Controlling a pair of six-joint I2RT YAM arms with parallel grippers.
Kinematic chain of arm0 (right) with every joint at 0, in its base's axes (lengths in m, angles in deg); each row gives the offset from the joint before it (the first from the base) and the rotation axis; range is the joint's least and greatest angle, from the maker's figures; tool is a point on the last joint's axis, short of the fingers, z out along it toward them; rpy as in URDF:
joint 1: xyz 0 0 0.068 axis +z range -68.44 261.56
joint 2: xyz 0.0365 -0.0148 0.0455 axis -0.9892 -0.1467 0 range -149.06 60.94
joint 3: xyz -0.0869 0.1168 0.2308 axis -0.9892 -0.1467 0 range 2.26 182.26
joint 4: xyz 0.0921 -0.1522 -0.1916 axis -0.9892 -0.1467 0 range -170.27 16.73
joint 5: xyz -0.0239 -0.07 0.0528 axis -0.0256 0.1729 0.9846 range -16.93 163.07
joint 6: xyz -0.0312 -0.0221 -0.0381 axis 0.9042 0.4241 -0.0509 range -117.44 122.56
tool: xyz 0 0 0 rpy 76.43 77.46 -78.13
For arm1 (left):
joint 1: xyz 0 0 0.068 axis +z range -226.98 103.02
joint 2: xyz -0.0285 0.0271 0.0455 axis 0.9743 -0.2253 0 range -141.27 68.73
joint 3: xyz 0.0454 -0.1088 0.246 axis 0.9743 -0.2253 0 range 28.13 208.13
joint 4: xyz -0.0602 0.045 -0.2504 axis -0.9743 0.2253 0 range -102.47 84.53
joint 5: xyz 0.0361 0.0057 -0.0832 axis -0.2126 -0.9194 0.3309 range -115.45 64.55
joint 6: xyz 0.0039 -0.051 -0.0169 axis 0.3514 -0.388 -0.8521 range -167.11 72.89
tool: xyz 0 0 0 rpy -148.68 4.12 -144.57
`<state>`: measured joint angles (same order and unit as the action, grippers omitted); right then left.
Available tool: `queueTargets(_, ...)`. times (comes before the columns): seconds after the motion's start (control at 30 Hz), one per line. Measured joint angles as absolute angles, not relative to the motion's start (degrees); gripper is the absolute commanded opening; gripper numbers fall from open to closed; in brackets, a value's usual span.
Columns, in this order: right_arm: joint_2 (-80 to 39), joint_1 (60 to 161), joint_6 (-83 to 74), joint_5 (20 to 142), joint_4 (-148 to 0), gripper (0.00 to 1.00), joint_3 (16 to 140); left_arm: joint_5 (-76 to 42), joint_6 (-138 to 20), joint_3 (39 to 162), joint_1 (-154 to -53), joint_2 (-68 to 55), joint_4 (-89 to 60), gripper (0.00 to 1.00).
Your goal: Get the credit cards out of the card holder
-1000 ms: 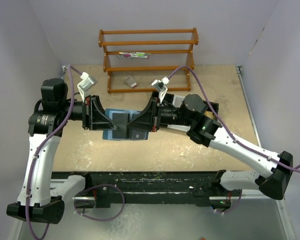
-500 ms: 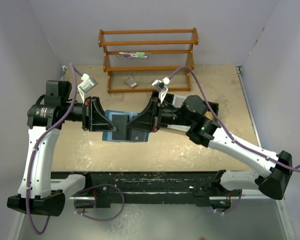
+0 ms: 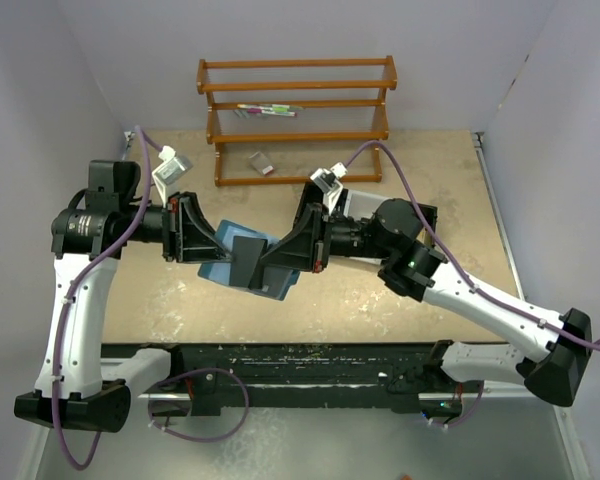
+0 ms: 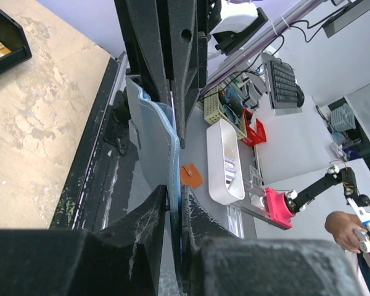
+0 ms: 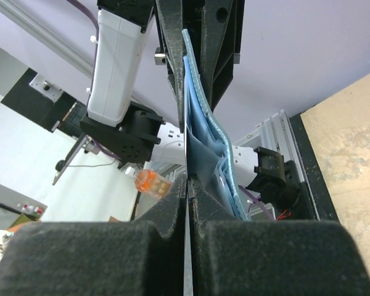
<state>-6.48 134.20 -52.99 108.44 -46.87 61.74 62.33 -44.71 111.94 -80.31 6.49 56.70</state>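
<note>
Centre of the overhead frame: card holder (image 3: 280,287), a soft teal-blue leather-like fold, held tilted above the mottled tan tabletop (image 3: 400,310) between both arms; left claw (image 3: 224,260) clamped on its thin left edge; right claw (image 3: 267,266) pressed together on a credit card (image 3: 248,249), flat, dark grey, rectangular, jutting from the fold; wrist views show holder and card edge-on between rough black fingers (image 5: 234,259); upper centre, an orange-brown wooden rack (image 3: 298,110).
</note>
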Motion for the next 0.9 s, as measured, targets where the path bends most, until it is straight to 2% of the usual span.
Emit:
queueTargets(0.13, -4.9, 133.68, -53.06, 108.4, -47.14, 0.0, 60.58, 62.33, -44.52, 111.94, -80.07, 6.51, 56.68, 0.0)
queueTargets(0.67, -1.1, 129.72, -53.54, 107.09, -48.99, 0.0, 55.78, 61.61, -50.7, 112.77, -78.5, 8.04, 49.16, 0.0)
queueTargets(0.9, 2.99, 123.71, -53.84, 107.28, -51.46, 0.0, 53.94, 49.48, -51.73, 112.53, -78.5, 12.79, 43.54, 0.0)
